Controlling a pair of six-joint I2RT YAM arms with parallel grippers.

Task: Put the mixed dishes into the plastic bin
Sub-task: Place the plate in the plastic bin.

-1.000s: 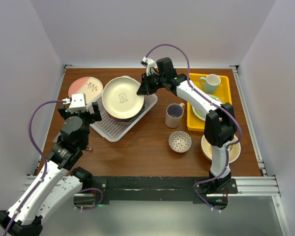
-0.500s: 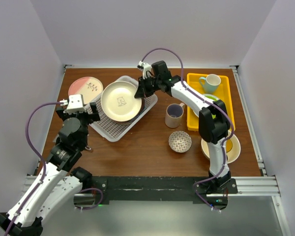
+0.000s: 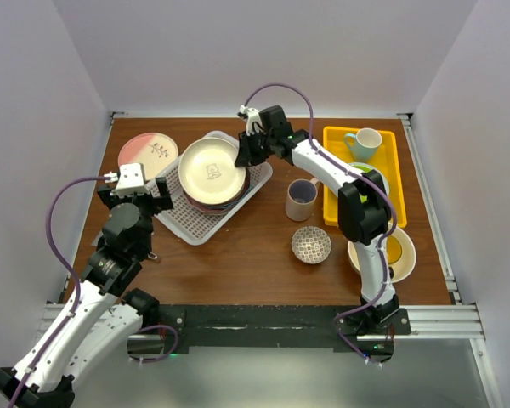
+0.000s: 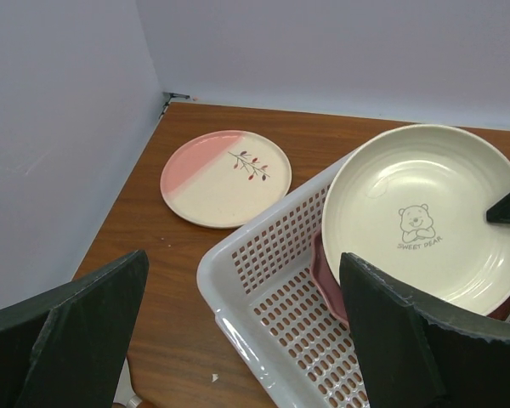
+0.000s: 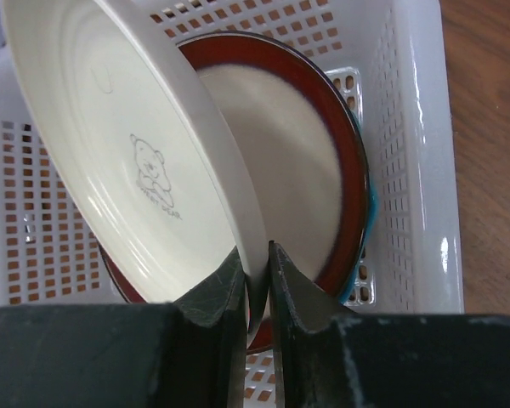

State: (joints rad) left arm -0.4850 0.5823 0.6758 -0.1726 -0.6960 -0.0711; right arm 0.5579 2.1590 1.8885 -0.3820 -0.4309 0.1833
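The white lattice plastic bin point(image 3: 191, 225) sits at the table's back left and holds a red-rimmed plate point(image 5: 280, 161) over a blue-edged one point(image 5: 370, 212). My right gripper point(image 3: 242, 153) is shut on the rim of a cream bear-print plate point(image 3: 211, 168), held tilted just above that stack; the grip shows in the right wrist view point(image 5: 257, 285). My left gripper point(image 4: 246, 340) is open and empty at the bin's near-left corner point(image 4: 263, 280). A pink-and-cream plate point(image 3: 147, 155) lies left of the bin.
A beige mug point(image 3: 302, 199) and a small patterned bowl point(image 3: 310, 245) stand mid-table. A yellow tray point(image 3: 391, 170) at the back right holds a mug point(image 3: 363, 143) and a plate. A large cream bowl point(image 3: 395, 263) sits at the near right, partly behind my right arm.
My right gripper has shifted slightly left and brought the cream plate lower over the stack in the bin. My left arm has barely moved.
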